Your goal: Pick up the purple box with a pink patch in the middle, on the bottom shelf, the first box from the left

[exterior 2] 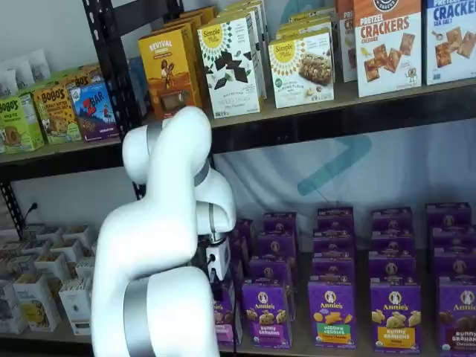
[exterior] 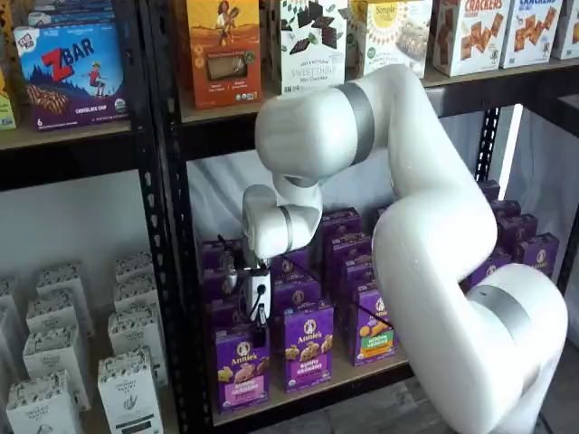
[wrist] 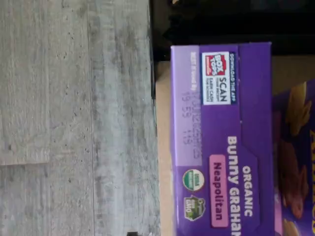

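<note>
Hanging from the white arm (exterior: 425, 244), the white-bodied claw with black fingers (exterior: 260, 318) sits just above the upright purple cardboard box with a pink label band (exterior: 242, 368); whether the fingers are apart or together cannot be told, since they show only as a dark tip against the box top in both shelf views. That box stands at the front of the tan wooden bottom shelf (exterior: 362, 374), at the left end of the front row, close to the black perforated upright (exterior: 172, 271). Just beside it stands a plain purple Annie's box (exterior: 308, 345), then a purple box with a green-and-orange patch (exterior: 373, 325), with more purple boxes ranked behind. In a shelf view the arm's bulk (exterior 2: 160, 260) covers most of the pink-banded box (exterior 2: 226, 316). The wrist view shows the box's top flap (wrist: 221, 142), reading "Neapolitan" on pink, with grey wood-look floor (wrist: 74, 118) alongside; its far side is cut off.
</note>
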Tool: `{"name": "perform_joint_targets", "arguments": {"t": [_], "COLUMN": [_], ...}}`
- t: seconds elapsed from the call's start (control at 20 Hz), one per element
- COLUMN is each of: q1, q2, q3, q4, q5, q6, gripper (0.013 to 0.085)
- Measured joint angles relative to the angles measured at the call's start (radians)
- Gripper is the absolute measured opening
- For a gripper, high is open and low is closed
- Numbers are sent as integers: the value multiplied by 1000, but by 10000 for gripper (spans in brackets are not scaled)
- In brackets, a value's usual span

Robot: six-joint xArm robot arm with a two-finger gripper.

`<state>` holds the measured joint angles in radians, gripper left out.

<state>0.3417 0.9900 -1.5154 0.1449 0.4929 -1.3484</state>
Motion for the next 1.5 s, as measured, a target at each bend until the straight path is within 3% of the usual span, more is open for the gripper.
{"name": "perform_joint_targets", "arguments": {"t": [0.3, 1.1, 1.5], "q1": [3, 7, 3], "q2": [43, 70, 69], "q3": [-43, -60, -55], "q4": [-12, 22, 17], "q5": [19, 29, 23], "q6": [13, -13, -12], "gripper": [850, 850, 650]}}
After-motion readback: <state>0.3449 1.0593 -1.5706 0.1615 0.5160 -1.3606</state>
